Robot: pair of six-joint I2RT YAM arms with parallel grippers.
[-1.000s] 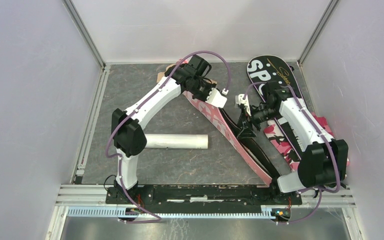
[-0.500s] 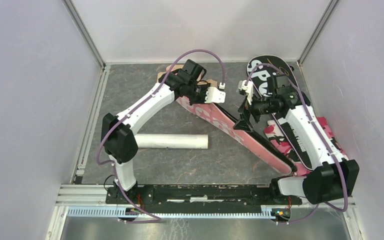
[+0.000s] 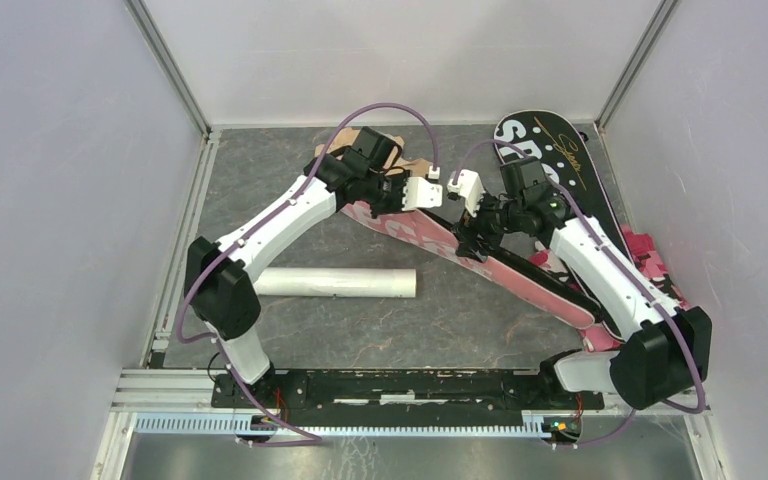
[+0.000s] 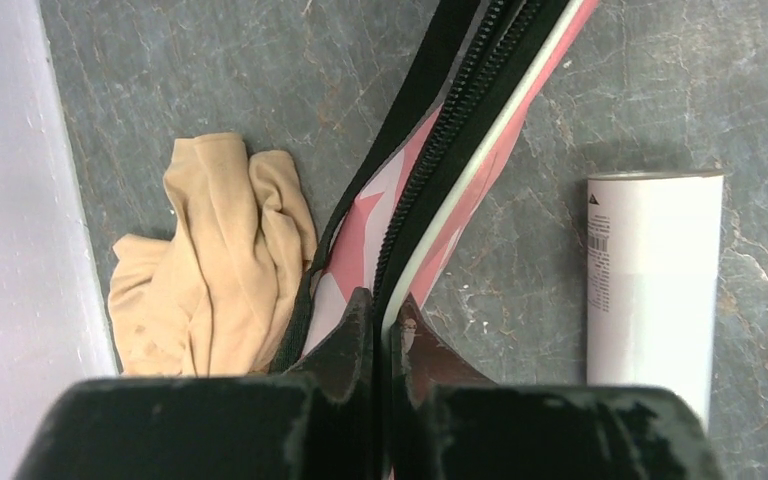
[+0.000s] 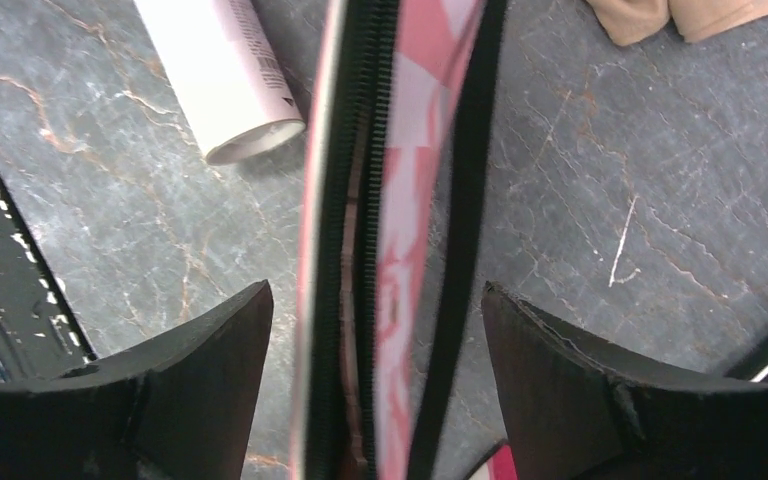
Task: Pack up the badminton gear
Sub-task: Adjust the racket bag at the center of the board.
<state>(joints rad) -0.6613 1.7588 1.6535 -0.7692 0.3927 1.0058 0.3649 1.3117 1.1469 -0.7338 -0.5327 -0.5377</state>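
Observation:
The pink racket cover [image 3: 520, 275] lies slantwise across the mat with its zipped edge [image 4: 460, 130] turned up. My left gripper [image 3: 405, 205] [image 4: 385, 320] is shut on that edge at the cover's upper-left end. My right gripper [image 3: 477, 240] [image 5: 375, 300] is open and straddles the same edge [image 5: 355, 200] further along, its fingers apart from it. The black cover [image 3: 550, 145] lies at the back right, partly under the right arm. The long white tube [image 3: 340, 283] [image 4: 650, 290] [image 5: 225, 70] lies on the mat, left of centre.
A tan cloth [image 4: 210, 270] [image 3: 415, 165] is bunched at the back beside the left gripper. A pink camouflage cloth [image 3: 650, 255] lies at the right wall under the right arm. Metal rails [image 3: 180, 230] and white walls ring the grey mat.
The left gripper has shut on the pink cover's edge and drawn back left. The right gripper has opened and moved up-left along the cover, whose lower end swung right.

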